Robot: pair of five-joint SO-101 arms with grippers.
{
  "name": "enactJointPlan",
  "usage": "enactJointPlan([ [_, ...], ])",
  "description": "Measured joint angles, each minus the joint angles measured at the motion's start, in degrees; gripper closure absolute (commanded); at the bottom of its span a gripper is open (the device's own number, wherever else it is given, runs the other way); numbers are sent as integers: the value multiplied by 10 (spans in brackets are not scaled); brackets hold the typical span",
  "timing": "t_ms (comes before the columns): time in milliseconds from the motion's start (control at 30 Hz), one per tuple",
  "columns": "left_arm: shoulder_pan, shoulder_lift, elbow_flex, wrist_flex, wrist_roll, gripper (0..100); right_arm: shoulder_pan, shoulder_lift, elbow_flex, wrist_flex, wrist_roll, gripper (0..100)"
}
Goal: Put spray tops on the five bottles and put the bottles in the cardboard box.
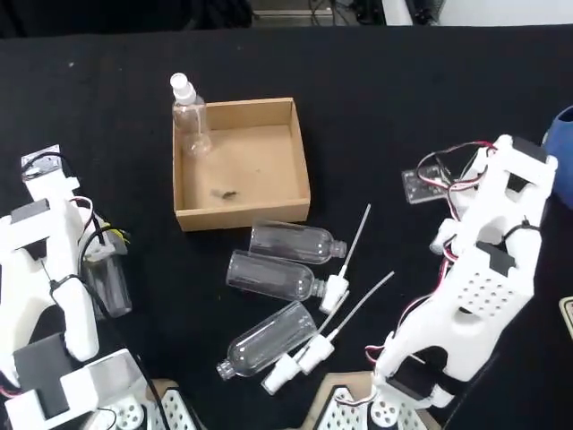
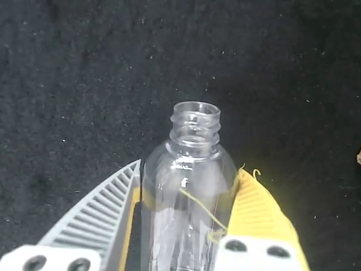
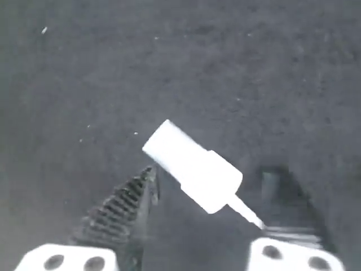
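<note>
My left gripper (image 2: 189, 169) is shut on a clear open-necked bottle (image 2: 194, 147); in the high view this bottle (image 1: 109, 282) is held at the table's left side. My right gripper (image 3: 208, 180) is open, with a white spray top (image 3: 194, 169) slantwise between its fingers, over the table's right side (image 1: 445, 240). Three clear bottles (image 1: 295, 242) (image 1: 273, 276) (image 1: 269, 339) lie uncapped in front of the cardboard box (image 1: 242, 215). Three loose spray tops (image 1: 333, 291) (image 1: 312, 352) (image 1: 280, 374) with long tubes lie beside them. A capped bottle (image 1: 191, 121) stands in the box's far left corner.
A blue object (image 1: 564, 152) sits at the right edge. Both arm bases (image 1: 385, 408) stand at the near edge. Black cloth covers the table, with open room behind and right of the box.
</note>
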Motion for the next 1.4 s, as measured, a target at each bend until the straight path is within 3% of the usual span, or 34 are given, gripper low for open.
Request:
enactJointPlan([
  [167,0,0,0,0,0,970,0,0,0,-11,-99,985],
  [300,0,0,0,8,0,970,1,1,-12,-11,-235,988],
  [400,0,0,0,11,0,970,1,1,-34,-11,-405,988],
  [500,0,0,0,11,0,970,17,1,-53,-29,-632,969],
  [600,0,0,0,11,0,970,37,25,-77,-37,-850,841],
  [667,0,0,0,11,0,970,37,47,-88,-29,-898,750],
  [733,0,0,0,11,0,970,34,62,-102,-14,-891,702],
  [833,0,0,0,11,0,970,19,79,-129,22,-840,724],
  [1067,0,0,0,11,0,970,15,105,-219,72,-638,831],
  [1267,0,0,0,11,0,970,16,119,-238,79,-411,835],
  [1400,0,0,0,11,0,970,21,126,-233,98,-359,861],
])
